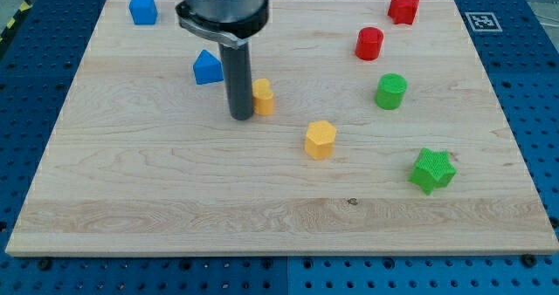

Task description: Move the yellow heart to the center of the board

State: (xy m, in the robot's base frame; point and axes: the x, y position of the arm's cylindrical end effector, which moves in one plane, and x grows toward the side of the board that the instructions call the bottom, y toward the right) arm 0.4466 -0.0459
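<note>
The yellow heart [263, 96] lies on the wooden board [175, 199], a little left of the board's middle and partly hidden by my rod. My tip [241, 117] rests on the board at the heart's left side, touching or nearly touching it. A yellow hexagon block [320, 140] lies to the lower right of the heart, close to the board's middle.
A blue block [207, 68] sits just upper left of my rod. A blue cube [143, 9] is at the top left. A red star [403, 7], a red cylinder [369, 44], a green cylinder [390, 92] and a green star [432, 170] stand on the right.
</note>
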